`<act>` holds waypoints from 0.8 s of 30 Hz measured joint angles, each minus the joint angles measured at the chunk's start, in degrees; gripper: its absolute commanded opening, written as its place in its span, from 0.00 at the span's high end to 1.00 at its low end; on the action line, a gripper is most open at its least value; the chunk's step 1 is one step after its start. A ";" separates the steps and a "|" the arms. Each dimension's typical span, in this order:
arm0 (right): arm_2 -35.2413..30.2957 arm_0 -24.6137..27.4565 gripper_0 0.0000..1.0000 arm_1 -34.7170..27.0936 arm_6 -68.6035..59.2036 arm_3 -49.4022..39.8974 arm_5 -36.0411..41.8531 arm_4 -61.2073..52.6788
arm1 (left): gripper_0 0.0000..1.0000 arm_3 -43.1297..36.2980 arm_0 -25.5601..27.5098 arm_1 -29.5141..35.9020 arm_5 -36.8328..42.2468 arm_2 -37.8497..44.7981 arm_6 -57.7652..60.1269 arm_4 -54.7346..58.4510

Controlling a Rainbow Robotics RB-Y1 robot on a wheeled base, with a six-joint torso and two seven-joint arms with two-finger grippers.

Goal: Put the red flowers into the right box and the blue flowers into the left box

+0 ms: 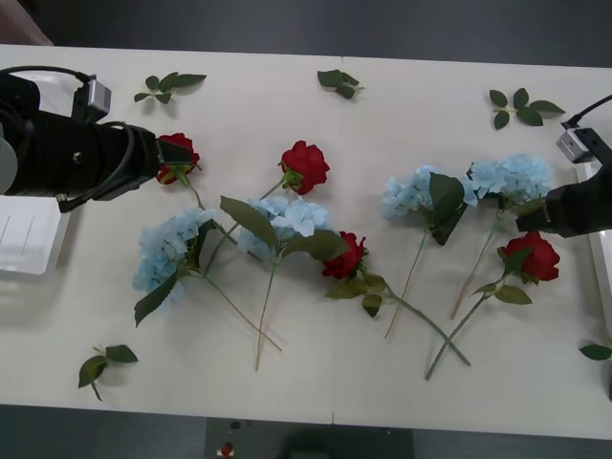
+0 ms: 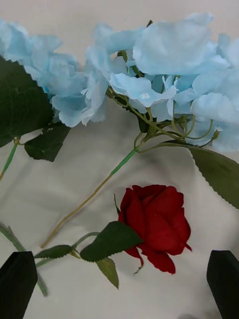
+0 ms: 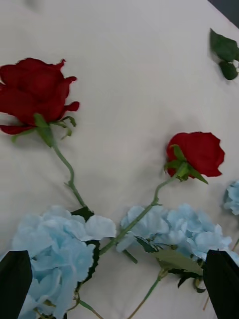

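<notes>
Table (image 1: 316, 382) w/ red flowers (image 1: 305, 164) & blue flowers (image 1: 287, 220) scattered. Left gripper (image 3: 119, 284) fingers apart over blue heads; right gripper (image 2: 119, 284) fingers apart above a rose (image 2: 157, 224).

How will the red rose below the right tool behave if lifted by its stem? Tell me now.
Probably top-heavy: the rose below the open right tool carries a full bloom on a thin stem, so the head may droop. Likely light, with soft petals. Its stem crosses a neighbouring stem, which might drag along. The left tool hovers elsewhere.
</notes>
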 measured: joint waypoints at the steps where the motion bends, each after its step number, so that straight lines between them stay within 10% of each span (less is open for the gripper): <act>1: 0.79 0.00 0.00 0.00 -2.07 0.00 -0.89 0.34 | 0.00 0.58 0.00 0.00 0.04 0.00 1.03 -0.66; 24: 19.66 -1.97 0.00 0.04 -15.13 12.12 -23.26 6.06 | 0.00 20.86 -11.72 -7.82 0.04 -9.97 2.26 -5.05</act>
